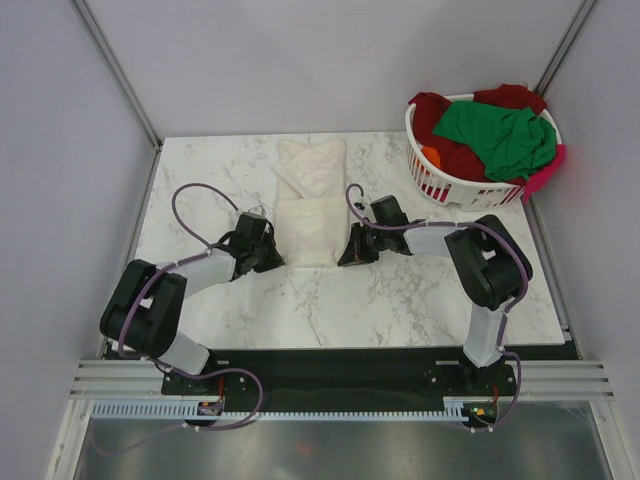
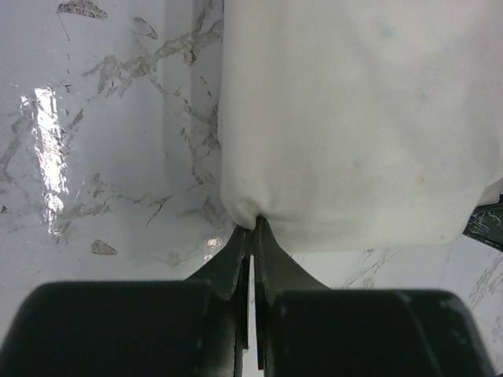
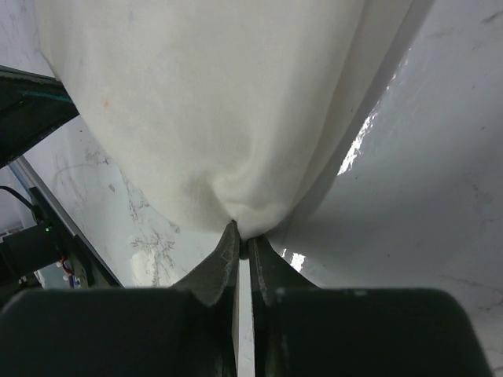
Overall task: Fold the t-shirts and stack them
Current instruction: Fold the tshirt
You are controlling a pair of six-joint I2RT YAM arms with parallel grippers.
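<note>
**Overhead view.** I have the cream shirt (image 1: 310,205) in the middle of the frame, on the marble table (image 1: 330,300). It lies as a narrow strip running from upper centre down toward the arms, puffed at the far end and flatter at the near one. My left gripper (image 1: 272,258) sits at the shirt's lower left corner and my right gripper (image 1: 345,255) at its lower right corner. In the upper right, the white basket (image 1: 440,185) holds a green shirt (image 1: 500,135) on top of a dark red shirt (image 1: 435,115). An orange shirt (image 1: 430,155) peeks through beside them, and a pink shirt (image 1: 545,178) hangs over the rim.

**Left wrist view.** The fingers are pressed together at lower centre, pinching a small tuck at the cream shirt's corner. The cloth fills the upper right of the frame, with glossy marble to its left.

**Right wrist view.** It is the same on this side: the fingers are squeezed together on a bunched corner of the cream shirt. The cloth fans out across the upper frame, with bare tabletop at right.

**Progress, as I judge it.** The task is early. The cream shirt looks narrowed lengthwise, and its near edge is held at both corners. I judge that it needs at least one more fold, end over end. No stack exists yet, and the four coloured shirts wait unfolded in the basket.
</note>
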